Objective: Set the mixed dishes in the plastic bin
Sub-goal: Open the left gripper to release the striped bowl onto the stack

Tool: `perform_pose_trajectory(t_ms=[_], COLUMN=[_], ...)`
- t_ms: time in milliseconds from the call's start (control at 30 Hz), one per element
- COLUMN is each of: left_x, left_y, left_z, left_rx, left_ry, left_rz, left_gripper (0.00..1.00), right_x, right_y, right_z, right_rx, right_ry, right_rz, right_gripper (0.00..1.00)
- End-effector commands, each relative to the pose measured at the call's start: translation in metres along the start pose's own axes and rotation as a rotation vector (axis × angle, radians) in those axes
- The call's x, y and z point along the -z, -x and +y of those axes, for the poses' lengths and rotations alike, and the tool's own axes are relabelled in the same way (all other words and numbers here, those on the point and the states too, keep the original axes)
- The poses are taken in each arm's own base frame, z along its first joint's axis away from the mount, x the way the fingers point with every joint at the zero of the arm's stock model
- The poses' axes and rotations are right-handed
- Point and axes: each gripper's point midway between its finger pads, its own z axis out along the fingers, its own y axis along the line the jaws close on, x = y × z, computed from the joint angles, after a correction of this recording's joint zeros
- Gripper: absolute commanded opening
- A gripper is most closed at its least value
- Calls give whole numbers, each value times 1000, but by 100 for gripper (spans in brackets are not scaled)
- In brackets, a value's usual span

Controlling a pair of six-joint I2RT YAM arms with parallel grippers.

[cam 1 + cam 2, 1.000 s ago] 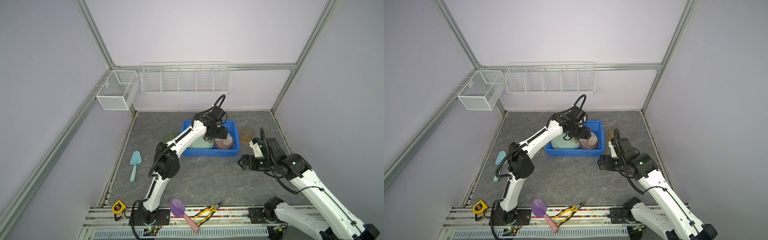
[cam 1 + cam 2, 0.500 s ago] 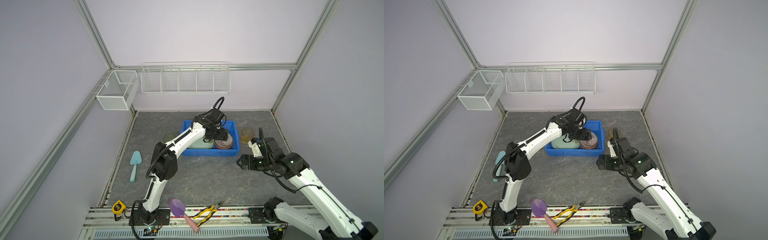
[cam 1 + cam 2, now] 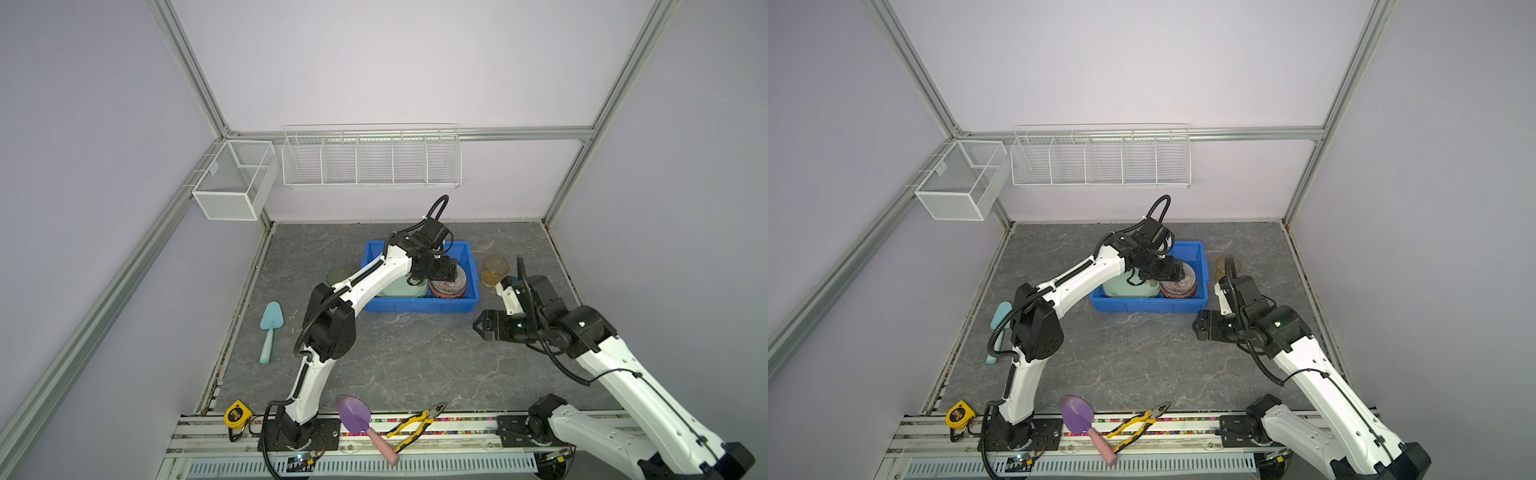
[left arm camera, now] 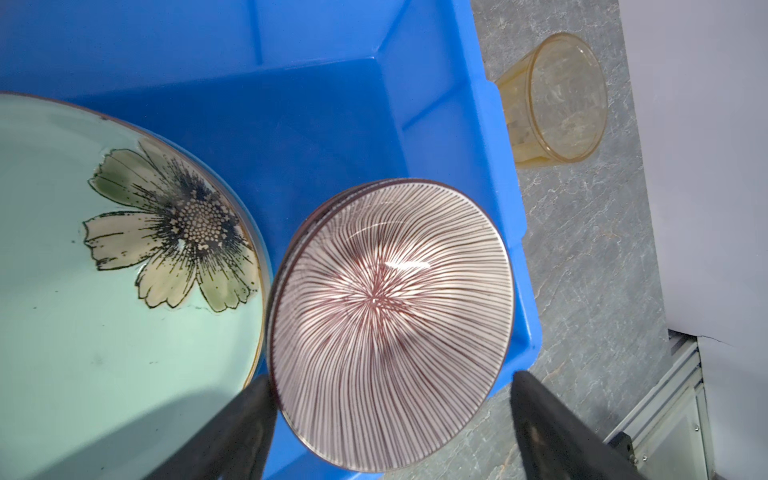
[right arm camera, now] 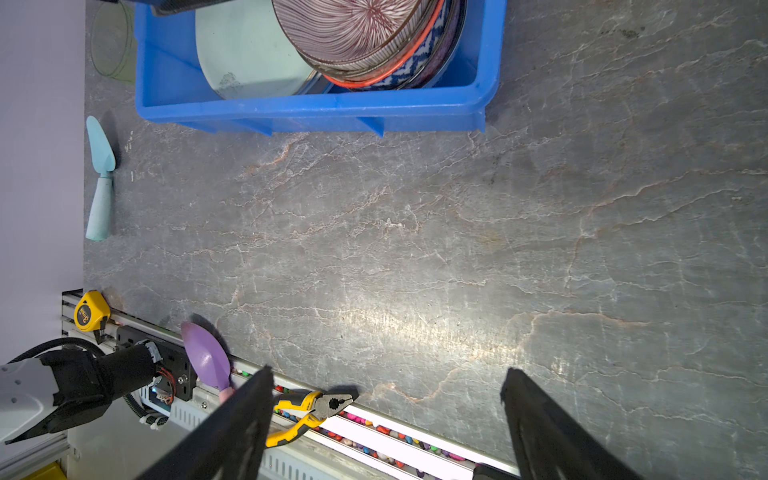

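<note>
Bin (image 4: pixel 332 124) glossy plastic; striped bowl (image 4: pixel 386 324) glazed, shiny; tumbler (image 4: pixel 557 99) translucent, probably plastic.

Bright even overhead light; glare on the striped bowl (image 4: pixel 388 324) and tabletop (image 5: pixel 415 328).

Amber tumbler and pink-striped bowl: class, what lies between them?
The plastic bin's side wall and rim, then a sliver of tabletop; the left wrist view shows it.
</note>
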Motion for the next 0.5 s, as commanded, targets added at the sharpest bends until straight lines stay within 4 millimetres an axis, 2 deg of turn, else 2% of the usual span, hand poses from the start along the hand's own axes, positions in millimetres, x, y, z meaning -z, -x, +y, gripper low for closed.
perform_pose_trajectory(t_ms=[0, 233, 467], left_x=[-18, -15, 9], left_y=[-10, -10, -1], left_z=[-1, 0, -4], left_rx=[4, 0, -19], left_ry=[-10, -4, 10], left_rz=[38, 37, -8], left_gripper=[87, 87, 88], right_x=[-3, 1, 15], right_y=[0, 1, 12], right_z=[-2, -3, -11], right_rx=[7, 11, 24], right_ry=[0, -7, -60], right_rz=[4, -5, -42], right_gripper=[88, 88, 88])
